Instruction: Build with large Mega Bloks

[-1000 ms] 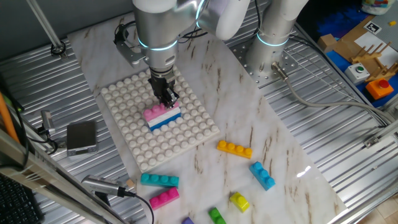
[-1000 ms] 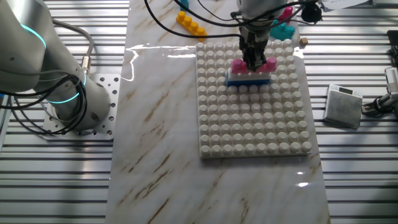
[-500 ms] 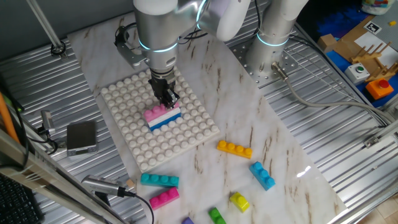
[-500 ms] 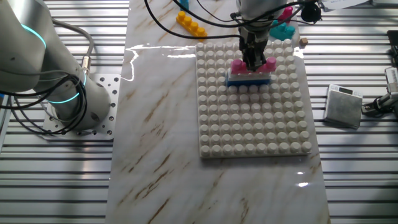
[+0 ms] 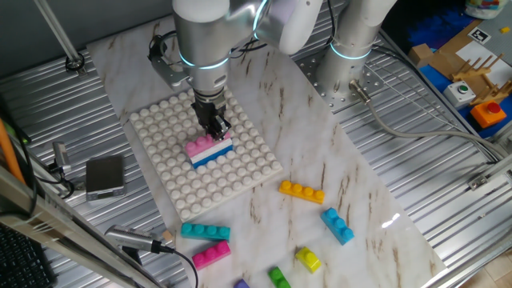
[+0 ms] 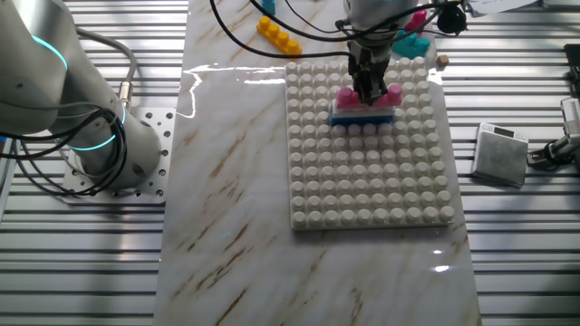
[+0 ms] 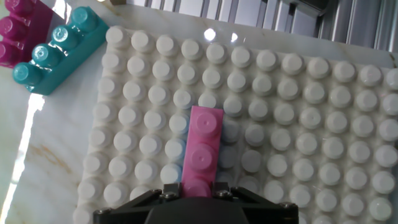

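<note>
A pink brick (image 5: 206, 145) tops a small stack, with a white layer and a blue brick (image 5: 214, 157) under it, on the white studded baseplate (image 5: 160, 136). My gripper (image 5: 214, 128) comes straight down on the stack and is shut on the pink brick. In the other fixed view the gripper (image 6: 369, 86) covers the middle of the pink brick (image 6: 367, 95) above the blue brick (image 6: 362, 115) on the baseplate (image 6: 362, 181). In the hand view my fingers (image 7: 198, 190) press both sides of the pink brick (image 7: 205, 146).
Loose bricks lie on the marble in front of the baseplate: orange (image 5: 302, 191), blue (image 5: 338, 225), teal (image 5: 205, 232), magenta (image 5: 211, 254), yellow (image 5: 308, 258), green (image 5: 278, 277). A grey box (image 5: 105, 176) sits left of the plate. The robot base (image 6: 82, 136) stands beside the mat.
</note>
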Robot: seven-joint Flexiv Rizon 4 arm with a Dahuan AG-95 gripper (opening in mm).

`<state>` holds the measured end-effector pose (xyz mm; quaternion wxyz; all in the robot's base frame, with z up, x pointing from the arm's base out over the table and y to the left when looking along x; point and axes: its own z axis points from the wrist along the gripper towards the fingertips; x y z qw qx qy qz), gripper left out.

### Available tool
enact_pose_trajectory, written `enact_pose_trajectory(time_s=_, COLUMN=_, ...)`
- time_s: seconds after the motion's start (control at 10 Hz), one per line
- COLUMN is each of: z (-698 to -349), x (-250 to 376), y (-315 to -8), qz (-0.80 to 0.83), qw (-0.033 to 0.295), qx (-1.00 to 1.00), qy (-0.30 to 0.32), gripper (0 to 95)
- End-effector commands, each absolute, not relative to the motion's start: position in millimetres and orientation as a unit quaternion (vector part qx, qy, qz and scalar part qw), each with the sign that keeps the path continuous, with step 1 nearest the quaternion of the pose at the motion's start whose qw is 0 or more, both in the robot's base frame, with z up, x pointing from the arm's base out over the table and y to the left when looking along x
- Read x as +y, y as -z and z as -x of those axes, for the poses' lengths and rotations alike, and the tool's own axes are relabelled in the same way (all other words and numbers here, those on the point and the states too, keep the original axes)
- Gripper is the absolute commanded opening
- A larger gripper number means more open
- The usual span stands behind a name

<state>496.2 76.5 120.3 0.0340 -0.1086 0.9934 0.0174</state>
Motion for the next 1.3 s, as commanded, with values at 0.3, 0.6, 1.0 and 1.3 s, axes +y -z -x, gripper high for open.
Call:
enact_pose_trajectory(time_s=0.3, z=-496.3, x=75.9, y=-116.2, qz=0.108, qw=0.035, qx=0.993, qy=-0.016, gripper=0.0)
enact_pose_trajectory(time_s=0.6, z=-495.6, x=74.0, y=-116.2, qz=0.106, qw=0.034, qx=0.994, qy=-0.019, gripper=0.0)
enact_pose_trajectory(time_s=1.0, z=-495.8, x=74.0, y=-110.1, qz=0.106, qw=0.039, qx=0.993, qy=-0.019, gripper=0.0)
enact_pose_trajectory(time_s=1.3, z=-495.8, x=74.0, y=-109.1, qz=0.108, qw=0.038, qx=0.993, qy=-0.018, gripper=0.0)
